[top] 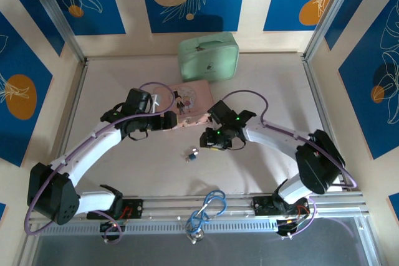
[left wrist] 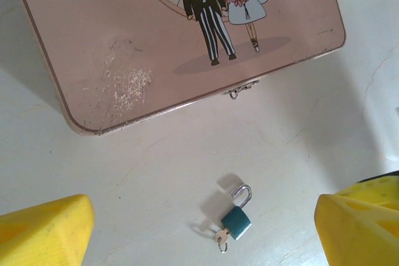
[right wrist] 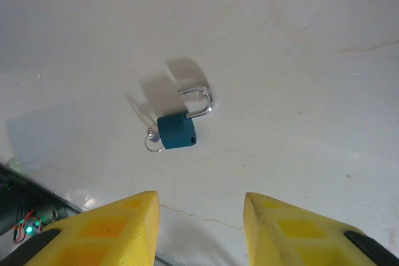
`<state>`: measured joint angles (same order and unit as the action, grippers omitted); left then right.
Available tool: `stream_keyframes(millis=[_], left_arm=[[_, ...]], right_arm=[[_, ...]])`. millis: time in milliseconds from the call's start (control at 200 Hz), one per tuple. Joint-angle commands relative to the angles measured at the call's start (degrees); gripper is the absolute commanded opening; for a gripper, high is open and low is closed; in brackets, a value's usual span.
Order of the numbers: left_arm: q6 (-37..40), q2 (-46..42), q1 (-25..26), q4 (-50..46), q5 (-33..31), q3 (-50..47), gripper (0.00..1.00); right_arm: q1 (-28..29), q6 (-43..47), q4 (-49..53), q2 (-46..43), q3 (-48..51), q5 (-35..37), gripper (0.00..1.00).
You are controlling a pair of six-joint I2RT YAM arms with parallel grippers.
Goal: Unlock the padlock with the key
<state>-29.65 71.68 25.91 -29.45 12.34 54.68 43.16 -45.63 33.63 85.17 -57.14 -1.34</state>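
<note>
Right claw parted, padlock on open tabletop, clear of case edge

- The padlock is laid on the table, in front of the near case and apart from it.
- The key is set against the padlock's end farthest from that case.
- The far case is placed behind the near case.
- The left gripper is held left of the padlock and the right gripper right of it, both slightly behind.
- A cable loop is laid at the near edge, between the arm bases.
</note>
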Motion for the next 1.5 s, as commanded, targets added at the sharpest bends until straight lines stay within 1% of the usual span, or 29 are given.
stream_keyframes(millis=[0, 75, 155, 260, 285, 325, 390, 500, 545, 600, 685, 745, 825, 900, 950, 1010, 1070, 1131, 1181, 1206, 1236, 1291, 1321, 1341, 1361, 1406, 1441, 1471, 1491], left_arm=[[0.6, -1.3, 0.2, -0.4, -0.5, 3.5, 0.91], [2.1, -1.4, 0.0, -1.6, -3.4, 5.6, 0.93], [4.0, -0.9, -0.5, -3.7, -7.7, 8.5, 0.95], [6.1, -0.9, -1.1, -4.1, -13.4, 11.8, 0.96], [6.5, -1.2, -1.2, -3.8, -15.0, 12.3, 0.97], [7.0, -1.7, -1.3, -2.9, -17.7, 12.7, 0.98], [7.4, -3.2, -1.5, -0.7, -23.9, 12.5, 0.99], [10.3, -5.9, -1.7, 5.5, -35.2, 9.0, 0.99], [13.8, -6.7, -1.8, 9.2, -37.3, 6.6, 0.99], [18.1, -6.9, -1.8, 14.6, -41.2, 2.4, 0.99], [22.6, -6.9, -2.0, 25.8, -47.8, -5.5, 0.99], [25.2, -6.1, -2.8, 33.9, -51.2, -10.4, 0.99], [26.4, -3.2, -5.3, 42.6, -54.3, -13.6, 0.99], [26.9, 0.7, -9.0, 46.7, -56.3, -14.1, 0.99], [27.1, 3.3, -11.3, 47.8, -56.1, -14.2, 0.99], [29.4, 5.8, -13.3, 50.9, -54.4, -15.4, 0.99], [31.7, 7.3, -14.4, 56.1, -52.6, -17.9, 1.0], [33.1, 8.4, -15.7, 61.5, -48.9, -21.1, 1.0], [33.7, 9.3, -16.8, 66.4, -45.9, -23.5, 1.0], [33.5, 8.8, -16.9, 65.2, -44.8, -23.2, 0.99], [33.4, 8.5, -17.6, 64.9, -41.4, -23.5, 0.99], [33.8, 8.5, -18.5, 69.6, -37.2, -25.2, 0.99], [33.7, 9.1, -19.1, 73.0, -34.7, -26.0, 0.99], [33.6, 9.3, -19.7, 74.0, -33.4, -26.0, 0.99], [33.3, 9.4, -20.1, 73.5, -32.4, -25.6, 0.99], [33.0, 9.4, -21.2, 69.3, -29.2, -23.6, 1.0], [33.7, 9.0, -21.6, 60.7, -27.2, -20.6, 0.99], [34.9, 8.5, -21.7, 54.5, -25.4, -19.2, 0.99], [35.4, 8.1, -21.7, 52.7, -24.6, -19.3, 0.99]], right_arm=[[1.1, 0.7, 6.4, -5.6, -3.2, 8.7, 0.41], [2.3, 1.3, 7.7, -10.0, -4.3, 14.1, 0.42], [3.2, 1.7, 6.3, -16.1, -3.5, 19.3, 0.52], [3.2, 2.4, 4.7, -24.4, -1.3, 27.3, 0.55], [3.2, 2.8, 4.5, -25.8, -0.7, 29.7, 0.58], [3.0, 4.1, 3.4, -28.3, 0.3, 33.5, 0.65], [1.5, 7.3, 1.7, -31.1, 1.5, 37.3, 0.71], [-2.0, 11.0, -2.5, -34.6, 7.1, 45.5, 0.73], [-4.4, 14.9, -6.7, -35.9, 10.4, 47.5, 0.74], [-8.9, 18.4, -9.7, -36.5, 12.6, 46.8, 0.75], [-17.1, 18.7, -10.3, -34.7, 13.2, 45.0, 0.75], [-22.5, 19.0, -13.2, -32.5, 14.9, 45.8, 0.76], [-28.5, 19.2, -20.1, -29.5, 18.7, 47.1, 0.76], [-31.8, 21.1, -28.9, -26.6, 23.0, 47.8, 0.78], [-32.9, 23.4, -34.2, -24.0, 25.2, 49.0, 0.8], [-33.4, 25.1, -39.9, -20.1, 26.7, 51.3, 0.82], [-34.1, 28.2, -45.6, -16.2, 27.9, 50.0, 0.82], [-34.7, 31.6, -53.1, -12.1, 29.2, 47.0, 0.82], [-35.4, 34.2, -60.2, -8.8, 30.8, 42.9, 0.82], [-35.9, 35.6, -64.1, -7.5, 31.2, 40.4, 0.84], [-36.1, 36.8, -64.2, -7.0, 30.6, 37.5, 0.87], [-38.1, 38.4, -71.0, -5.8, 32.2, 27.5, 0.92], [-40.4, 37.7, -73.8, -5.2, 33.1, 19.5, 1.0], [-41.7, 37.9, -75.7, -4.2, 33.6, 15.5, 0.99], [-42.6, 37.5, -76.8, -2.6, 33.6, 14.1, 0.99], [-43.0, 36.3, -81.3, 1.3, 33.8, 14.6, 0.99], [-42.7, 38.0, -82.7, 2.4, 34.3, 11.5, 0.99], [-42.1, 38.6, -81.7, 2.4, 33.8, 12.0, 0.99], [-42.2, 38.7, -81.1, 2.2, 33.8, 11.8, 0.99]])
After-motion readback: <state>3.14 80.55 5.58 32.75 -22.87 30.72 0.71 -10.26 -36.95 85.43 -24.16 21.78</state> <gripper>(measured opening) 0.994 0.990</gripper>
